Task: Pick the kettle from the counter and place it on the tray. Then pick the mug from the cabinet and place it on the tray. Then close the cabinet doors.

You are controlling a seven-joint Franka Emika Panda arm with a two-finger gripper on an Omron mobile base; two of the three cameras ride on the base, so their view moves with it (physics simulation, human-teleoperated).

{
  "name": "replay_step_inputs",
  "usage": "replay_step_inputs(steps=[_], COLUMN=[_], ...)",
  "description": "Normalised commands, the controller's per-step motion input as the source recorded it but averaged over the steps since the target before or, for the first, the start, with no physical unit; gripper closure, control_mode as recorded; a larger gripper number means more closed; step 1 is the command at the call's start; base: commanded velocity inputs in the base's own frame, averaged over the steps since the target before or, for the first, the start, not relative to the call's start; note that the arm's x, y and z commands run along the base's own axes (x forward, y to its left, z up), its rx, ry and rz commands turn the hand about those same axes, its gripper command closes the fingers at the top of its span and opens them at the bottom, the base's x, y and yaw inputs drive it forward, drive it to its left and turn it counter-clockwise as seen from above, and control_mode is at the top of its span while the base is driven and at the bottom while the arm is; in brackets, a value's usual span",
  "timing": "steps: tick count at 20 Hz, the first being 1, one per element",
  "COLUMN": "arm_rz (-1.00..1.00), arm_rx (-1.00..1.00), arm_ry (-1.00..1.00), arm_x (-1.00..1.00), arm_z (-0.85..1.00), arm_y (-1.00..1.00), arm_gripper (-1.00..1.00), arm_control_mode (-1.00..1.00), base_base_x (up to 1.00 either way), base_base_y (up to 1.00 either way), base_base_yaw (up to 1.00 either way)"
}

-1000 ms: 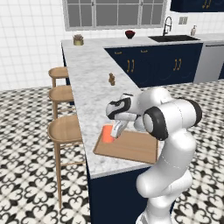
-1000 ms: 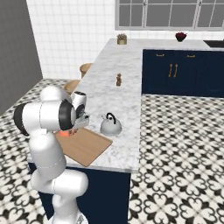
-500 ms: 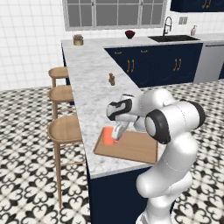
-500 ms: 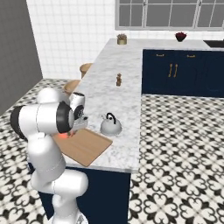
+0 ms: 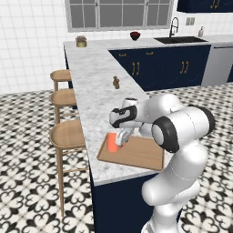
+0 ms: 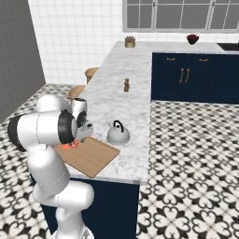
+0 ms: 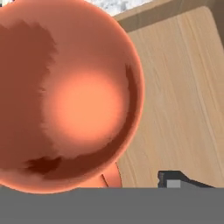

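**Q:** Where is the mug seen?

**A:** The orange-red mug (image 5: 111, 141) is pictured standing upright on the tray (image 5: 141, 154), at the corner nearest the stools (image 5: 68, 132). From the hand camera its round body (image 7: 70, 96) is seen very close, with wood grain of the tray (image 7: 175, 100) beside it.

**Q:** How is the gripper shown?

**A:** The gripper (image 5: 122, 139) is pictured pressed close against the mug's side, pointing down. One dark fingertip (image 7: 175, 179) is visible apart from the mug at the hand view's lower edge. Whether the jaws are spread or closed on the mug cannot be told from these views.

**Q:** And the kettle?

**A:** The silver kettle (image 6: 117, 133) is seen on the counter (image 6: 126, 70), just beside the tray's far edge; whether it overlaps the board (image 6: 91, 156) cannot be made out.

**Q:** What else is captured?

**A:** A small brown shaker (image 5: 116, 82) is seen further along the marbled top, well apart from the tray.
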Motion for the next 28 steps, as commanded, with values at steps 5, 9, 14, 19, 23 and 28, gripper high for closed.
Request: replay_step_inputs(steps=[5, 9, 14, 19, 23, 28], arm_rz=[-0.15, -0.19, -0.3, -0.2, -0.02, 0.02], arm_rx=[0.0, 0.02, 0.03, -0.01, 0.0, -0.03], arm_ry=[0.06, 0.01, 0.0, -0.01, 0.0, 0.0], arm_x=[-0.04, -0.25, -0.07, 0.25, 0.28, 0.22], arm_z=[0.33, 0.41, 0.45, 0.42, 0.38, 0.18], arm_y=[-0.16, -0.31, -0.49, -0.64, -0.75, -0.65], arm_gripper=[-1.0, -1.0, -1.0, -1.0, -1.0, -1.0], arm_control_mode=[-1.0, -1.0, -1.0, -1.0, -1.0, -1.0], base_base_x=[0.0, 0.0, 0.0, 0.0, 0.0, 0.0], base_base_y=[0.0, 0.0, 0.0, 0.0, 0.0, 0.0], base_base_yaw=[0.0, 0.0, 0.0, 0.0, 0.0, 0.0])
